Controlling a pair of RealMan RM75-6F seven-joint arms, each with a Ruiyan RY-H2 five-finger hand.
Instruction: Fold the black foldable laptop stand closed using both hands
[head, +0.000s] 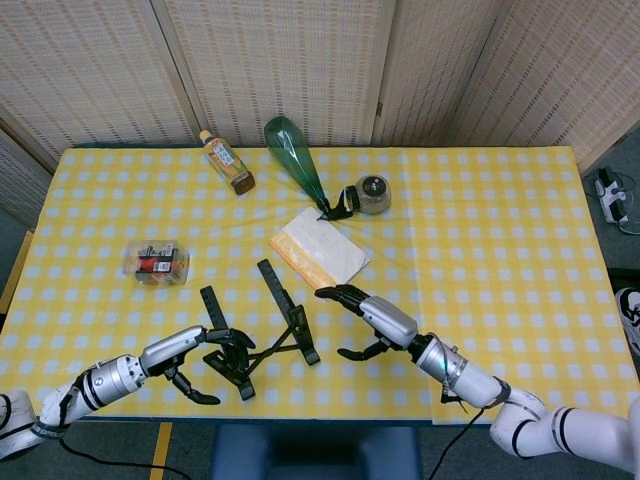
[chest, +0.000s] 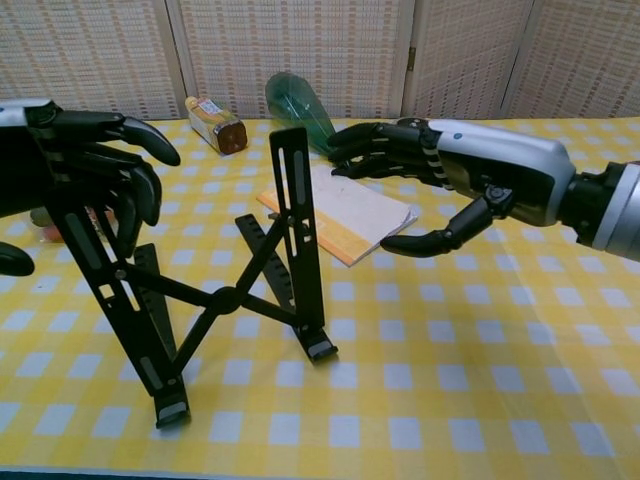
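Note:
The black laptop stand (head: 262, 335) (chest: 225, 295) stands unfolded near the table's front edge, its two legs joined by bars crossed in an X. My left hand (head: 190, 350) (chest: 90, 150) hooks its fingers (chest: 135, 195) over the upper end of the stand's left leg, with the thumb held apart below. My right hand (head: 365, 315) (chest: 450, 175) hovers just right of the stand's right leg, fingers spread and thumb down. It holds nothing and is a short gap from the leg.
Behind the stand lies a yellow-and-white pad (head: 320, 250). Further back are a green bottle (head: 295, 160) on its side, a tea bottle (head: 227, 162) and a small jar (head: 373, 194). A snack packet (head: 157, 262) sits at the left. The table's front edge (head: 320, 420) runs close below the stand.

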